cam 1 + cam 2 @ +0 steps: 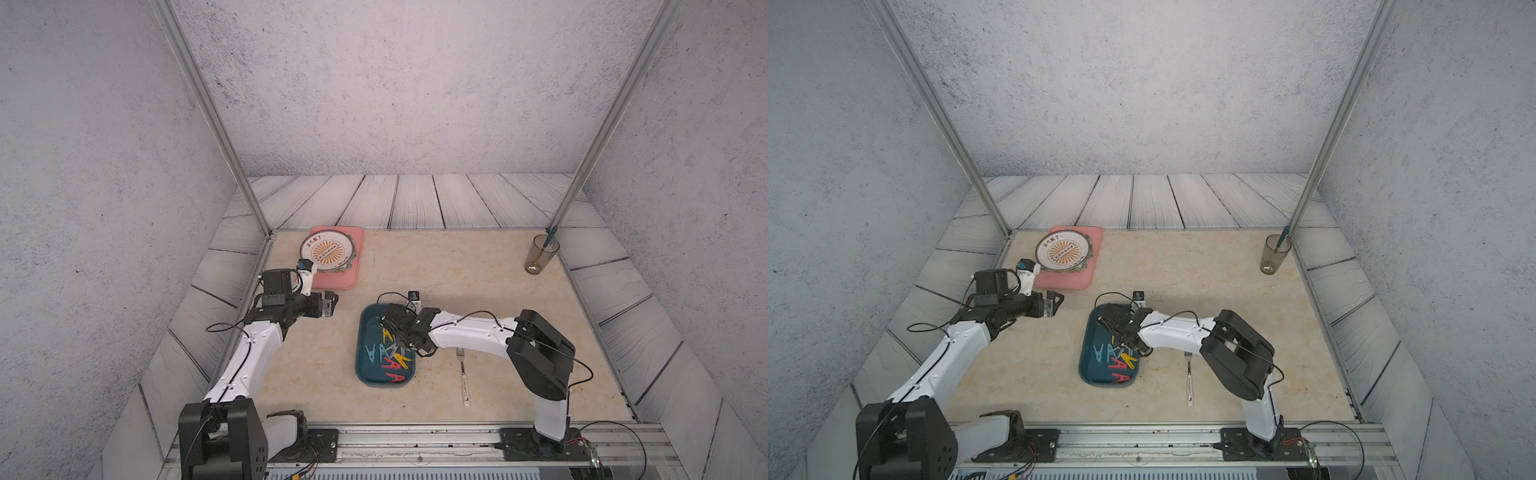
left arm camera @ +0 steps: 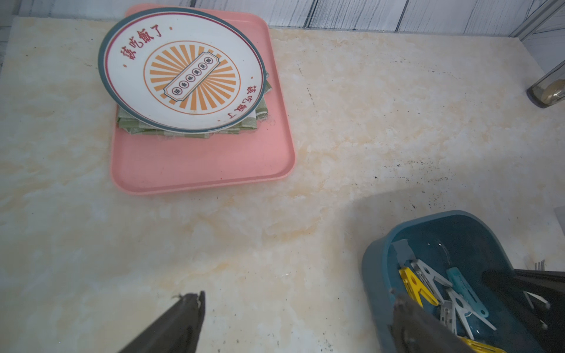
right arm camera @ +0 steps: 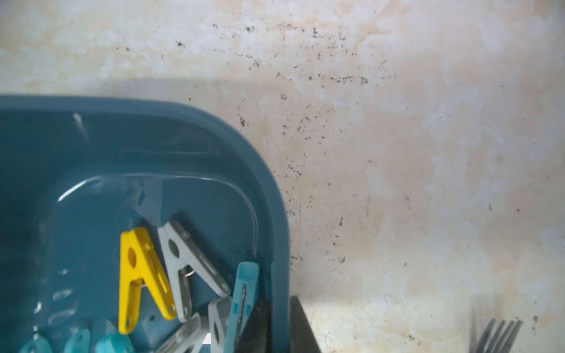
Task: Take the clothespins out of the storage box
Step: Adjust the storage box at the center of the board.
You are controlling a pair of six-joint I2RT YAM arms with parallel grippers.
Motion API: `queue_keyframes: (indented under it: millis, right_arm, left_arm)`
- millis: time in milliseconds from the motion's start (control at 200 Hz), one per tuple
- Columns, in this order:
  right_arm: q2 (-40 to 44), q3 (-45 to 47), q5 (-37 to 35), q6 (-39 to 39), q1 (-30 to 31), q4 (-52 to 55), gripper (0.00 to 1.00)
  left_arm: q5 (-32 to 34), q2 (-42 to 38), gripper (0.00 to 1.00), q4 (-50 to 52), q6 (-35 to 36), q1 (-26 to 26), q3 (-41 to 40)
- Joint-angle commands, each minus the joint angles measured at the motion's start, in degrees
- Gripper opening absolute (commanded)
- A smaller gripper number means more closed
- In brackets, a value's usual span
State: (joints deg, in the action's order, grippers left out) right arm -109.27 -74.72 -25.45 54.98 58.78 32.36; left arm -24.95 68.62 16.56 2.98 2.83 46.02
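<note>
The dark teal storage box (image 1: 374,322) (image 1: 1090,374) lies mid-table. Several clothespins lie in it, among them a yellow one (image 3: 137,275), a grey one (image 3: 183,259), a light blue one (image 3: 246,284) and a red one (image 1: 392,365). My right gripper (image 3: 279,308) reaches down at the box's right side. One finger is inside and one outside, pressed on the box's wall (image 3: 279,238). My left gripper (image 2: 298,305) (image 1: 330,305) hovers open and empty over bare table left of the box (image 2: 374,269).
A pink tray (image 1: 336,280) with a plate (image 1: 326,251) on folded cloth sits at the back left. A fork (image 1: 463,374) lies just right of the box. A glass (image 1: 540,253) holding a pen stands at the back right corner.
</note>
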Motion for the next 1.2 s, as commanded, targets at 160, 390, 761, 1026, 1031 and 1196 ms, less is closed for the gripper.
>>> queue_keyframes:
  millis: [160,390,761,1026,1031,1196]
  right_arm:
    - [5.2,3.8,2.8,-7.1,-2.4,-0.5,0.12]
    - [6.1,2.3,4.2,-8.2,-2.6,0.3,0.21]
    - [6.8,-7.6,11.2,-25.8,-2.8,8.4,0.33]
    - [3.2,-15.8,17.7,-30.2,-2.7,17.5,0.35]
    - [3.1,-15.8,18.1,-30.0,-2.7,17.4,0.35]
    - [-0.4,-17.3,24.0,-25.0,-1.8,14.8,0.35]
  left_arm:
    - [-0.8,-0.9,1.0,0.8,0.3,0.5,0.2]
    - [-1.0,-0.7,1.0,0.8,0.4,0.5,0.1]
    - [-3.4,-0.9,1.0,1.9,0.8,0.5,0.2]
    - [-4.4,-0.8,1.0,2.3,1.1,0.5,0.3]
    - [-4.4,-0.8,1.0,2.3,1.1,0.5,0.3]
    - [-4.4,-0.7,1.0,2.3,1.2,0.5,0.3]
